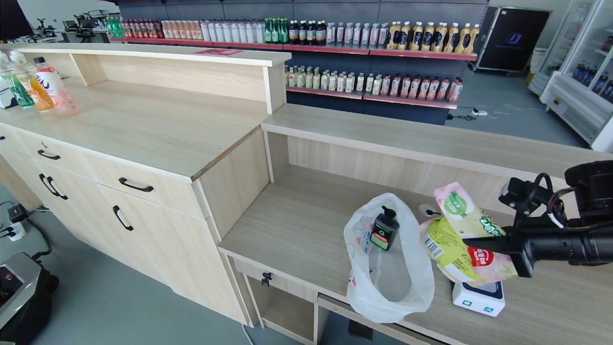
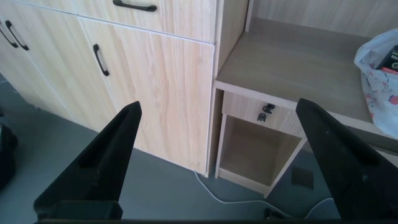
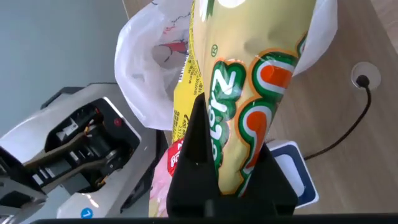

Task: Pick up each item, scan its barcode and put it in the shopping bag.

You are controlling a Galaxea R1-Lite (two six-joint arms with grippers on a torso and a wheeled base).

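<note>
My right gripper [image 1: 486, 245] is shut on a pink, green and yellow snack bag [image 1: 462, 235], holding it just above the white barcode scanner [image 1: 479, 298] at the desk's front edge. In the right wrist view the snack bag [image 3: 249, 99] sits pinched between the black fingers [image 3: 199, 149], with the scanner [image 3: 297, 180] beneath it. The white plastic shopping bag [image 1: 388, 268] lies open on the lower desk to the left of the snack, with a dark pump bottle [image 1: 384, 229] inside it. My left gripper [image 2: 217, 155] hangs open over the floor in front of the cabinet, apart from the shopping bag [image 2: 380, 68].
A raised wooden counter [image 1: 143, 124] with drawers stands at the left, carrying drink bottles [image 1: 36, 81] at its far left end. A cable grommet [image 1: 427, 210] sits in the desk behind the bags. Shelves of bottled drinks [image 1: 335, 38] line the back wall.
</note>
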